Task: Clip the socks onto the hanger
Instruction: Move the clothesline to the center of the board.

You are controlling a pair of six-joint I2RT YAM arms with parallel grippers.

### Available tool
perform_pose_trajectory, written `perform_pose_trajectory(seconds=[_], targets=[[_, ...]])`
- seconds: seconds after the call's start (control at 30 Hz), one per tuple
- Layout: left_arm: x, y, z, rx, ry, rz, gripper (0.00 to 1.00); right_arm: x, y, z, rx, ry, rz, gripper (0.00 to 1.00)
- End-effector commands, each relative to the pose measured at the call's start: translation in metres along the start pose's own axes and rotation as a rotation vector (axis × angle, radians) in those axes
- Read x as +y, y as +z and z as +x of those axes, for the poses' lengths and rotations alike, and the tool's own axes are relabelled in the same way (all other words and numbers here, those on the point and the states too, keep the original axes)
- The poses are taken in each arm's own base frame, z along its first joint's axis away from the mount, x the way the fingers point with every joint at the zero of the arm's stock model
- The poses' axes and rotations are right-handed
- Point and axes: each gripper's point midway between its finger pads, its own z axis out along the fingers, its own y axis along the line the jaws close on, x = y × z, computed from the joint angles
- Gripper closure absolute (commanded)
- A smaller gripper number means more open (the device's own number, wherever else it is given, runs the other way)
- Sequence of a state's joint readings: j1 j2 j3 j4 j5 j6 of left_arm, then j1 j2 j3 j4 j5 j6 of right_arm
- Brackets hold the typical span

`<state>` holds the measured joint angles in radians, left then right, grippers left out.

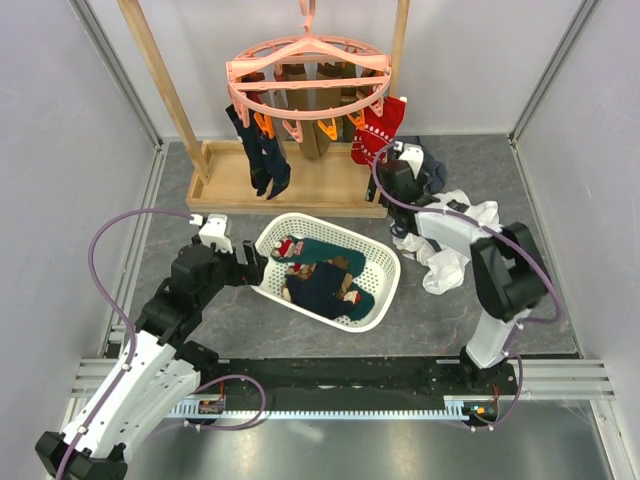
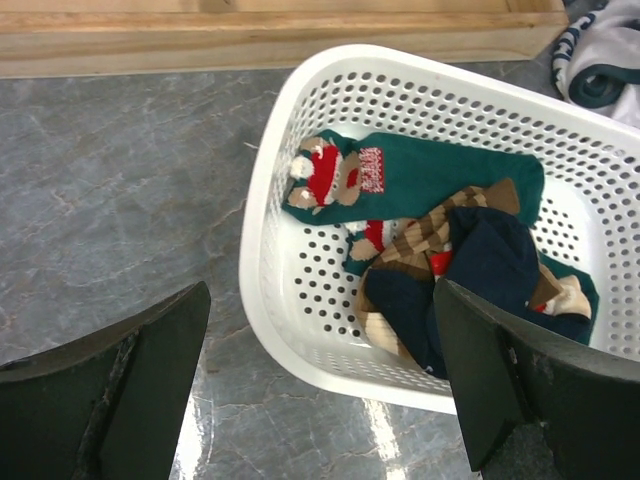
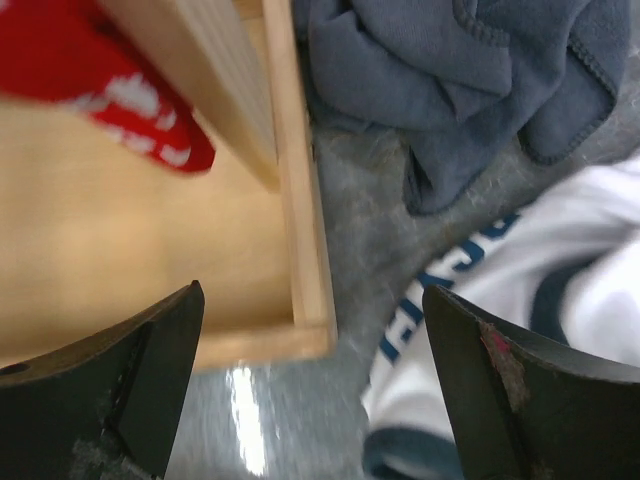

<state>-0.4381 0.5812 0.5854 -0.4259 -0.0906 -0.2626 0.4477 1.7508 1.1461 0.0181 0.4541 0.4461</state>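
Grey table: socks near left gripper

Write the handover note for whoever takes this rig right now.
Left gripper: open, empty, at the left rim of the white mesh basket.
Right gripper: open, empty, low by the wooden rack base, near the red patterned sock.
Done: that sock, navy socks and a tan sock hang from the round pink clip hanger.
Left: dark teal sock, brown-striped sock and navy sock lie in the basket, unclipped.

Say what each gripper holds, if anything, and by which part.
Nothing is held: the left gripper, by the white perforated plastic basket, and the right gripper are both open and empty.
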Motion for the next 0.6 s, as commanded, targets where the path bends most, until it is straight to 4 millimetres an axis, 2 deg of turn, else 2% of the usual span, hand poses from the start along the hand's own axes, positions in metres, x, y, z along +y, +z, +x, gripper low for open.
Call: perform_pose_trajectory(seconds=[0.0,0.07,0.17,0.2,0.27,0.3,0.33,0.37,0.53,0.57], targets=[[-0.020,-0.004,-0.015,-0.010,-0.050,0.085,0.00,0.006,0.036,-0.028,-0.118,0.065,0.102,0.02],[-0.021,-0.001,-0.013,0.007,-0.060,0.087,0.00,0.004,0.052,-0.022,-0.112,0.066,0.158,0.02],[-0.028,0.002,-0.008,0.041,-0.077,0.117,0.00,-0.006,0.065,-0.011,-0.082,0.070,0.252,0.02],[-0.031,0.002,-0.009,0.046,-0.083,0.131,0.00,-0.012,0.064,-0.003,-0.051,0.056,0.287,0.02],[-0.034,0.006,-0.004,0.072,-0.104,0.141,0.00,-0.020,0.063,0.001,-0.043,0.072,0.334,0.02],[-0.038,0.007,-0.004,0.079,-0.114,0.160,0.00,-0.025,0.060,0.007,-0.023,0.062,0.354,0.02],[-0.041,0.009,-0.003,0.091,-0.134,0.168,0.00,-0.026,0.054,0.004,-0.025,0.071,0.352,0.02],[-0.043,0.011,-0.001,0.105,-0.143,0.176,0.00,-0.031,0.050,0.014,-0.007,0.084,0.361,0.02],[-0.058,0.026,0.013,0.203,-0.210,0.220,0.00,-0.042,0.022,0.031,0.039,0.166,0.343,0.02],[-0.060,0.028,0.016,0.221,-0.214,0.225,0.00,-0.051,0.015,0.045,0.075,0.157,0.364,0.02]])
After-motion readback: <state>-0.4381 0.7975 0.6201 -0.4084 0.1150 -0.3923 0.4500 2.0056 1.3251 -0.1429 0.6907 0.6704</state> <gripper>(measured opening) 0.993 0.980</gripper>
